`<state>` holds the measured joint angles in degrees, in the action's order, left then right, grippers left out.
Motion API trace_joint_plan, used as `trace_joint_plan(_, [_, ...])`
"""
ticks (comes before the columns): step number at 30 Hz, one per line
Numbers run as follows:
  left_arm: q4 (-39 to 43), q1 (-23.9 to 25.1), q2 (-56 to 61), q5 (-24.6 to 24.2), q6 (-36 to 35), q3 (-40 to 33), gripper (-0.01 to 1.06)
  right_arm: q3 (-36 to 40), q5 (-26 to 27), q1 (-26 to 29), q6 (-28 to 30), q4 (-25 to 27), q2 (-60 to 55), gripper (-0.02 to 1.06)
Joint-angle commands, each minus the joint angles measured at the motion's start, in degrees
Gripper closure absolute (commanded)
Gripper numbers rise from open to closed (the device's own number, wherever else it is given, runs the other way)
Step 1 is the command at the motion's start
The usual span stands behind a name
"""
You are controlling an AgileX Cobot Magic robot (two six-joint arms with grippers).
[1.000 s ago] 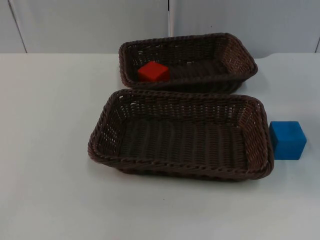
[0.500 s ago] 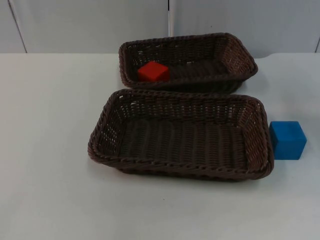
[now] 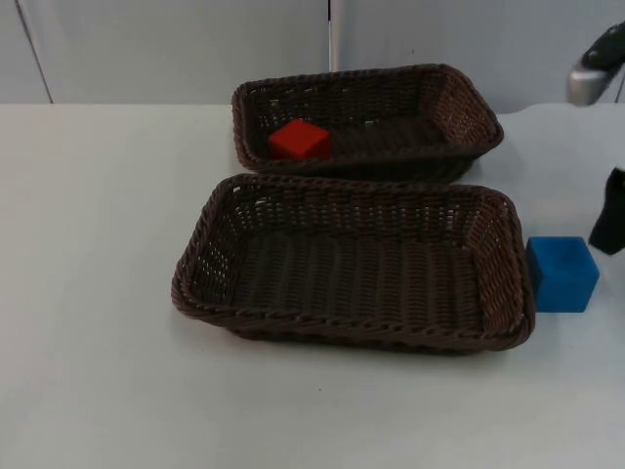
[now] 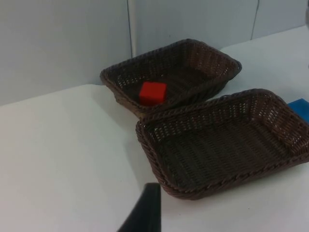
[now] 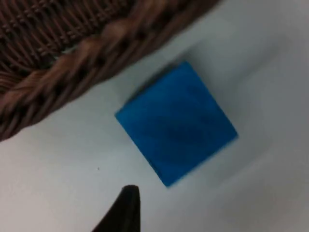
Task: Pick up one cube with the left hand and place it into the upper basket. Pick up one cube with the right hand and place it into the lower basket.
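Table carries all. Lower basket holds nothing; upper basket holds red cube. Step in hand: right-arm pick of blue cube, on table just beside lower basket. Right tool near cube, probably above; grip state can't tell. Next: descend, clamp. Left tool waits, state unclear.

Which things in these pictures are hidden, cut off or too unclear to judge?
- Right gripper, top view: cut off by the picture's edge beside the blue cube; finger state unknown.
- Left gripper, left wrist view: one black fingertip at the edge; opening unknown.
- Red cube in the upper brown wicker basket: the near wall hides its base.
- Right wrist view: motion blur softens the blue cube's edges.
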<state>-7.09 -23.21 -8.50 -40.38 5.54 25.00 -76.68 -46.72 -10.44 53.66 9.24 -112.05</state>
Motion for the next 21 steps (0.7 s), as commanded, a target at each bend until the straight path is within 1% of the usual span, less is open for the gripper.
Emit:
trace_joint_plan(1, [0.27,-0.17,0.21,0.31,-0.02,-0.17,0.16,-0.41,1.74,-1.39,3.79,0.42,-1.04,-0.01])
trace_joint_plan(6, [0.42,-0.17,0.21,0.31,-0.02,-0.17,0.16,-0.41,3.83,-3.64,11.28,0.43,-4.95,-0.01])
trace_joint_plan(10, [0.66,-0.17,0.21,0.31,-0.26,-0.17,0.16,-0.41,4.94,-3.48,12.54,0.33,-6.86,-0.01])
trace_joint_plan(13, [1.05,-0.17,0.21,0.31,-0.41,-0.17,0.16,-0.41,5.08,-3.52,15.08,0.33,-8.54,-0.01])
trace_joint_plan(15, [1.05,-0.17,0.21,0.31,-0.41,-0.17,0.16,-0.41,5.24,-3.52,15.76,0.45,-8.88,-0.01])
trace_joint_plan(17, [1.60,-0.17,0.21,0.31,-1.13,-0.27,0.16,-0.41,6.75,-3.52,16.34,2.73,-9.64,-0.01])
trace_joint_plan(21, [2.23,-0.17,0.21,0.31,-1.96,-0.27,0.16,-0.41,8.77,-3.52,16.34,2.87,-9.76,-0.01])
